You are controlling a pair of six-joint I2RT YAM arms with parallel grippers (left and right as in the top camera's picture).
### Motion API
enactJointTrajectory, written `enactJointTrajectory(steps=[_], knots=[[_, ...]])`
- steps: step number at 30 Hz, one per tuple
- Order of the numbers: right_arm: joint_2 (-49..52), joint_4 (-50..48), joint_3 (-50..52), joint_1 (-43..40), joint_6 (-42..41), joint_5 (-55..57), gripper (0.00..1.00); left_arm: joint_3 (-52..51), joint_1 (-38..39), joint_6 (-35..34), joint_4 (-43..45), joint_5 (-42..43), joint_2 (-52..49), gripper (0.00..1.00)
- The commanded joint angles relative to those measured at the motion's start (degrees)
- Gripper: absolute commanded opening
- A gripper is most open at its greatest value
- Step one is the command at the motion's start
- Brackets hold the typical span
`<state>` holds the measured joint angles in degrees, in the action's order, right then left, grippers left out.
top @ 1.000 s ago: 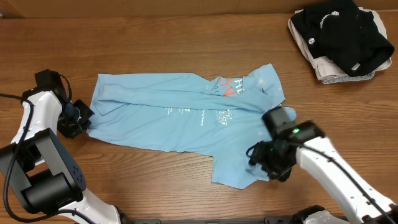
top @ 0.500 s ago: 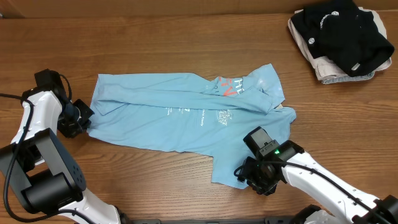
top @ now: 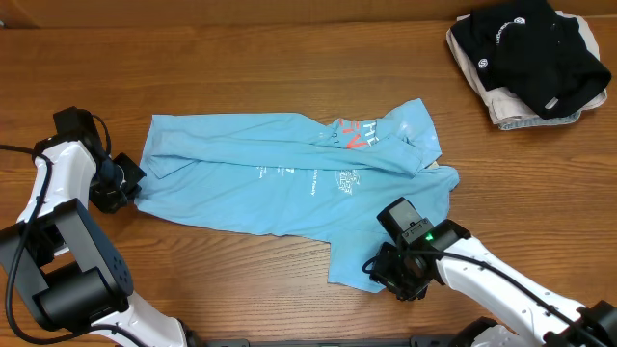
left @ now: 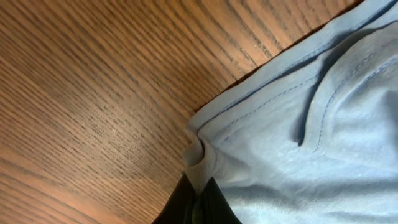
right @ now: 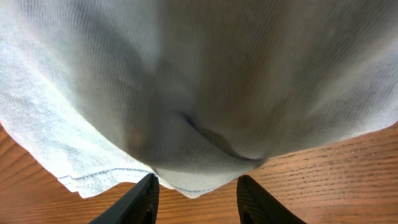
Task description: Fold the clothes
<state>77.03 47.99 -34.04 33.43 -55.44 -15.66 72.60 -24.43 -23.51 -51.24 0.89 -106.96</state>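
Sky-blue T-shirt: a light sky-blue short-sleeved T-shirt of soft fabric [top: 289,173], with small white print and a few orange-red letters, lies lengthways in the middle of the brown wooden counter [top: 241,58]. It is doubled over along its far side and rumpled at the right end, and one flap reaches toward the near edge.
Left end effector: the left end effector [top: 130,183] is clamped together on the T-shirt's left edge, low against the counter. The wrist view shows the stitched hem bunched into its dark fingers [left: 214,208]. I judge it is pinning that end so the cloth stays stretched for a fold.
Right end effector: the right end effector [top: 386,275] sits at the near-right flap. Its two fingers [right: 146,199] stand apart with the hem lying in the gap, not pinched as far as I can see. It looks lined up to take that edge and carry it across.
Pile at far right: a black garment with white round logos [top: 530,48] rests on a white-beige folded garment [top: 506,111], well apart from the work.
Hidden: the right arm covers the flap's corner from above. I cannot tell how many layers lie between those fingers. The left fingertips show at the frame's bottom, closed on the cloth. The print is too small to read.
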Motion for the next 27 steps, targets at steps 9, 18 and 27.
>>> enactJointTrajectory(steps=[9,18,27], knots=[[12.31,-4.26,0.35,0.31,2.29,-0.72,0.58,0.7,0.17,1.22,0.5,0.2,-0.24,0.04],[8.24,5.79,-3.67,-3.04,2.62,0.13,0.04,2.43,-0.15,3.43,-2.73,0.02,1.29,0.04],[-7.02,25.51,-20.76,-14.12,11.87,3.37,0.04,13.09,-0.2,8.55,-11.19,0.0,6.25,0.04]])
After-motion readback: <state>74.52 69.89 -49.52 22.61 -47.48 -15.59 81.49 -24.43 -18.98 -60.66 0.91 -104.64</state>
